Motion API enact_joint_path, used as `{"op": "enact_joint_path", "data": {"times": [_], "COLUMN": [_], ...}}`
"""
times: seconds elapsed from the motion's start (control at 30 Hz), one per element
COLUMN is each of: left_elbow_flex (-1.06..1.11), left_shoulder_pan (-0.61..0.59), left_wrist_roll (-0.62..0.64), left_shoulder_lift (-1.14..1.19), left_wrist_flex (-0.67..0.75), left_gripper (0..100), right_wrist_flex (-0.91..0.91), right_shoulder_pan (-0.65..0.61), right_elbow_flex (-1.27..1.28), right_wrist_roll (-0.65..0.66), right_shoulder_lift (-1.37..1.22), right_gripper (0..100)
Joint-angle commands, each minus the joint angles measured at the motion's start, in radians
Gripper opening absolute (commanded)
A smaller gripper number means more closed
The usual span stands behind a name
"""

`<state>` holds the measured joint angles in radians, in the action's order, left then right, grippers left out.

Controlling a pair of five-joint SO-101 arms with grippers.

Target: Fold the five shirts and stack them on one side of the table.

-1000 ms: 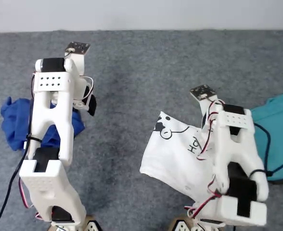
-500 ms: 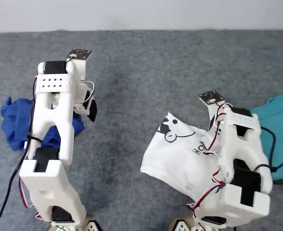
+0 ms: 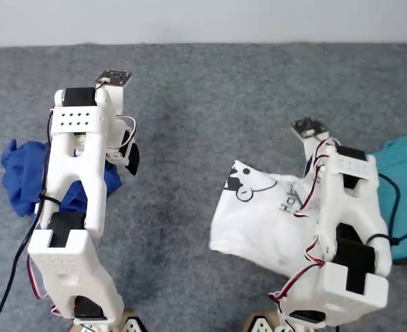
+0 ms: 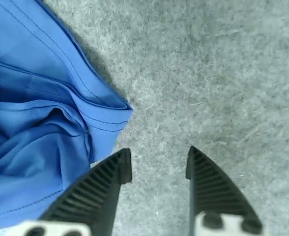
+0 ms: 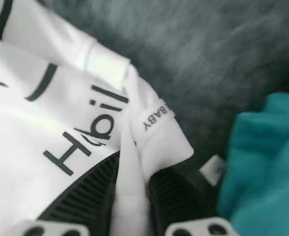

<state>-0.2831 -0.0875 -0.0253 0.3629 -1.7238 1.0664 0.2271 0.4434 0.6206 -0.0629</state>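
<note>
I'm looking down on the grey table [image 3: 203, 90] with both arms reaching out from the near edge.

The left gripper [image 4: 158, 162] hangs over the table's left part, jaws released with only bare table between them. It is just beside the blue shirt [image 4: 31, 123]. One finger [image 4: 102, 184] is right at the shirt's hem, but I cannot tell whether it touches the cloth. The blue shirt [image 3: 16, 176] lies crumpled in a heap at the left edge, partly under the left arm, with folds and stitched seams showing on the wrist camera.

The right gripper [image 5: 132, 179] is over the right part of the table, jaws clenched on a fold of the white shirt [image 5: 46, 123]. The cloth runs up between the two dark fingers, close to the neck label. The white shirt [image 3: 259, 214] lies mostly flat towards the near right of the table. It spreads from under the right arm towards the middle, black lettering facing up and a small cartoon face at its far-left corner.

The teal shirt [image 3: 401, 173] lies folded at the right edge, partly under the right arm. On the right wrist camera the teal shirt [image 5: 262, 162] is near the held white fold, with a strip of table between them.
</note>
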Motion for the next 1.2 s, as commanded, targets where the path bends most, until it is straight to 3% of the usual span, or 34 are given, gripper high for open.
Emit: {"op": "enact_joint_path", "data": {"times": [0.0,0.4,0.6,0.7,0.93,1.17], "left_elbow_flex": [-0.004,-0.002,-0.002,-0.002,-0.002,-0.002], "left_shoulder_pan": [-0.002,-0.002,-0.002,-0.002,-0.002,-0.002], "left_wrist_roll": [0.002,0.002,0.002,0.002,0.002,0.002], "left_shoulder_lift": [-0.005,-0.005,-0.005,-0.005,-0.005,-0.005], "left_wrist_flex": [0.008,0.008,0.008,0.008,0.008,0.006], "left_gripper": [19,19,19,19,19,19], "right_wrist_flex": [-0.038,-0.15,-0.14,-0.076,0.134,0.084], "right_shoulder_pan": [-0.001,-0.102,-0.087,-0.085,-0.087,-0.087], "right_elbow_flex": [-0.074,-0.092,-0.094,-0.094,-0.044,0.155], "right_wrist_roll": [0.009,0.009,0.009,0.009,0.009,0.008], "right_shoulder_lift": [0.013,-0.101,-0.094,-0.022,0.15,0.216], "right_gripper": [0.9,3.2,29.2,37.4,37.8,37.8]}}
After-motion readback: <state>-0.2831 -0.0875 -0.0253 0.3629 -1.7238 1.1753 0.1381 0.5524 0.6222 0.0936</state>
